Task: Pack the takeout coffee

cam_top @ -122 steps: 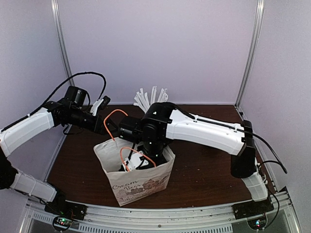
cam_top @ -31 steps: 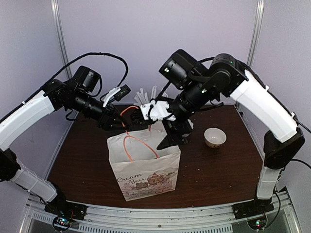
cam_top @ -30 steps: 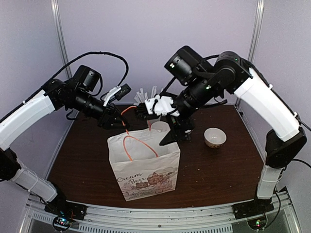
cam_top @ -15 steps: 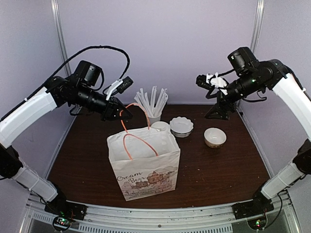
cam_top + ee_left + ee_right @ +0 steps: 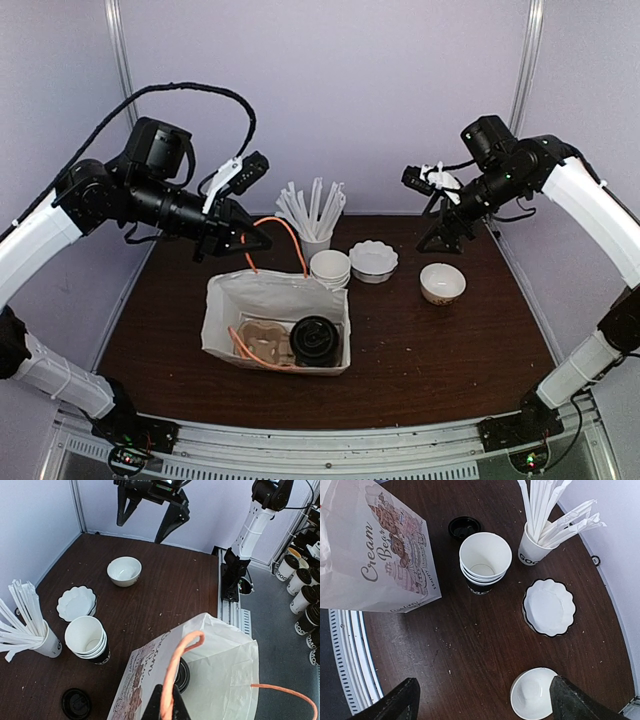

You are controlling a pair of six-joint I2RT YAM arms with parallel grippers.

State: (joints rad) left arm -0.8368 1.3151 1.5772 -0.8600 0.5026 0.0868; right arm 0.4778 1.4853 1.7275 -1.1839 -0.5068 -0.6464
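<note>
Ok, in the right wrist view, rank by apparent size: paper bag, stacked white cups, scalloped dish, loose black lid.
Largest: paper bag, though cropped.
Next: stacked white cups and scalloped dish, too alike to rank.
Smallest: loose black lid.

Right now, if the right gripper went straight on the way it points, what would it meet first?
Probably bare table, between the cups and the bowl. The right gripper points down, jaws open; nothing shows between it and the wood, though depth is unclear.

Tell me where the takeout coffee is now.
Top view: the takeout coffee sits inside the paper bag, at its right end, just in front of the stacked white cups.
</note>
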